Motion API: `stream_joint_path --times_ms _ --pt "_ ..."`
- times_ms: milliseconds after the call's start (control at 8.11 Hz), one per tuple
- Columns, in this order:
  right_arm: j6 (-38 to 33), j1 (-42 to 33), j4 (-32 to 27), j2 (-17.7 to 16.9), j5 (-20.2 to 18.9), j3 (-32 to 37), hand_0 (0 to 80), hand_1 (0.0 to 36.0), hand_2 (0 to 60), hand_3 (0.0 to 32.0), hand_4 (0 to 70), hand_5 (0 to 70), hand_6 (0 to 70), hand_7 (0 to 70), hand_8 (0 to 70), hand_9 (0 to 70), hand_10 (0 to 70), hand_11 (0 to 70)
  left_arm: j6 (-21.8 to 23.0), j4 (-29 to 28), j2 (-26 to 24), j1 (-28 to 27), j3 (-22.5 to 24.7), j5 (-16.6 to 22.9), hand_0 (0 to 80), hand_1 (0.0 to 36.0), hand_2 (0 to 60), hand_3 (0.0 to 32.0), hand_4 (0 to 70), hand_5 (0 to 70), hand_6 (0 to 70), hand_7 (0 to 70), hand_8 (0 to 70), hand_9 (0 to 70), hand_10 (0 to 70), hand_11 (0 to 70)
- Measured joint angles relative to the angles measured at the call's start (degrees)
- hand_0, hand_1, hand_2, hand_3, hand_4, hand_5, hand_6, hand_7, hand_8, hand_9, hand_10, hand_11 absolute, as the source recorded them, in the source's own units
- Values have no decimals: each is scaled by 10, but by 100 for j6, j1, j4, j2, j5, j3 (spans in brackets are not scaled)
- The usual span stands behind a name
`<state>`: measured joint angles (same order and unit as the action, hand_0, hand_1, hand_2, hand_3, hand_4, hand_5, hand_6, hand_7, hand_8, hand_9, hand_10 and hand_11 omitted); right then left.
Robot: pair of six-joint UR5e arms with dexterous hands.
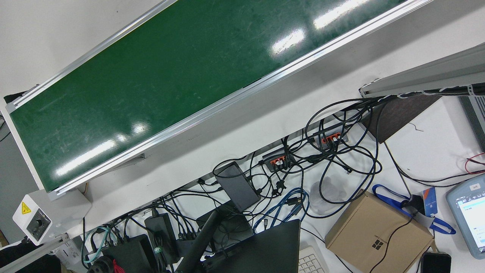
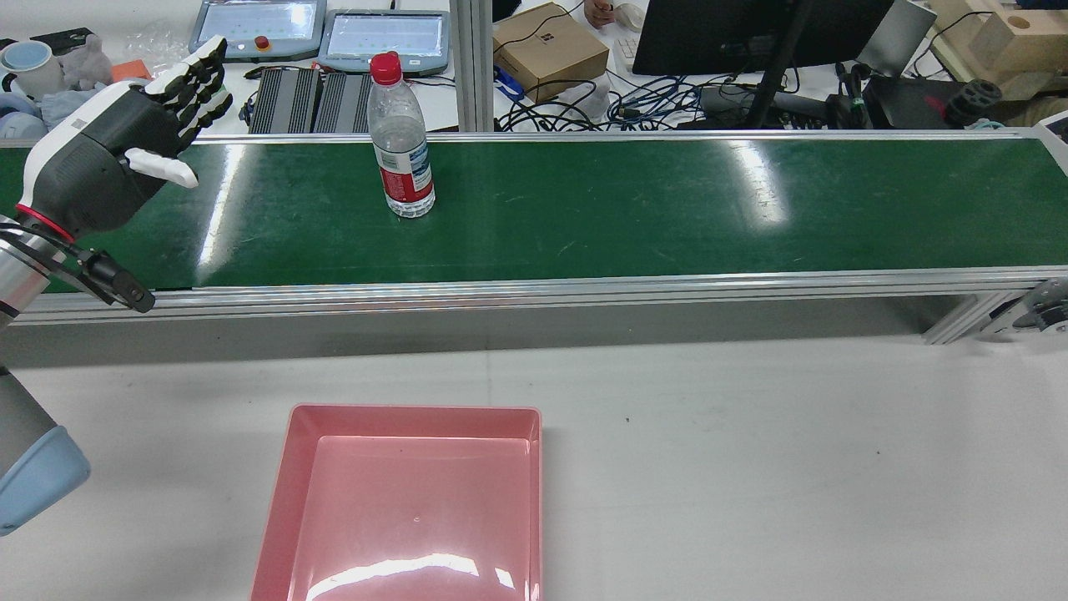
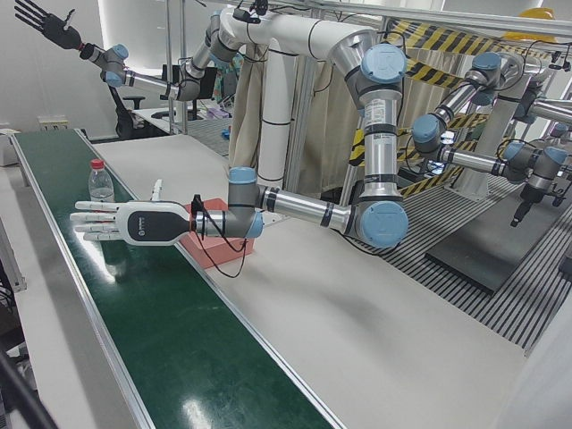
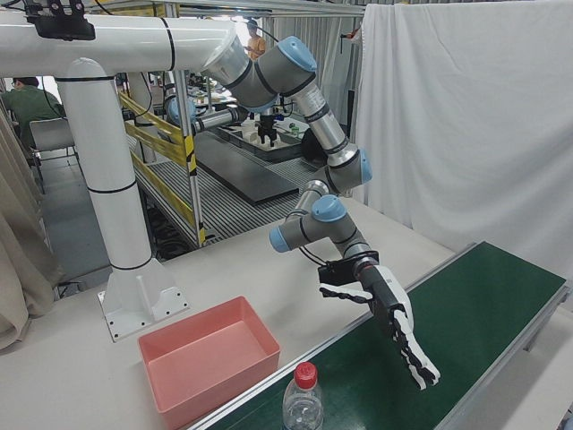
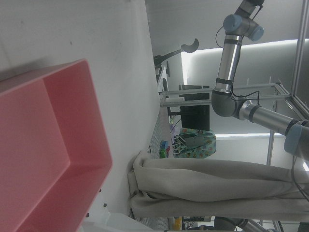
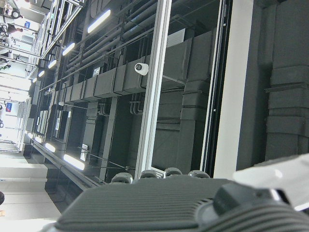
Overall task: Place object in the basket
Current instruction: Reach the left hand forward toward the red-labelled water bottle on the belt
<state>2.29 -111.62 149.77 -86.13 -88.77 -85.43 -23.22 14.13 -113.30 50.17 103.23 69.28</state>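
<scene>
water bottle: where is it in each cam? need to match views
Front view: not in it.
Rear view: upper left of centre, upright on the green belt, water bottle.
Left-front view: far left.
Right-front view: bottom edge, centre.
Left hand view, right hand view: not in it.
Shared landmark: the pink basket.

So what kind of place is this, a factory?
More likely a robot lab or test workshop. A green conveyor belt runs past a pink basket, several robot arms stand around, and the left robot hand moves, open, near a water bottle.
</scene>
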Motion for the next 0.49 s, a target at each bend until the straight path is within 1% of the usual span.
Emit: stream_joint_path --times_ms 123,247,493 --pt "0 0 0 0 0 0 0 0 0 0 0 0 0 0 0 0 0 0 1 -29 -104 -20 -185 -8 453 0 0 6 118 24 0 0 17 3 35 53" --pt "0 0 0 0 0 0 0 0 0 0 0 0 0 0 0 0 0 0 14 -66 -144 -28 -273 -1 453 0 0 8 119 20 0 0 16 2 34 51" --pt "0 0 0 0 0 0 0 0 0 0 0 0 0 0 0 0 0 0 49 -97 -173 -37 -274 25 454 0 0 6 121 20 0 0 17 3 33 49"
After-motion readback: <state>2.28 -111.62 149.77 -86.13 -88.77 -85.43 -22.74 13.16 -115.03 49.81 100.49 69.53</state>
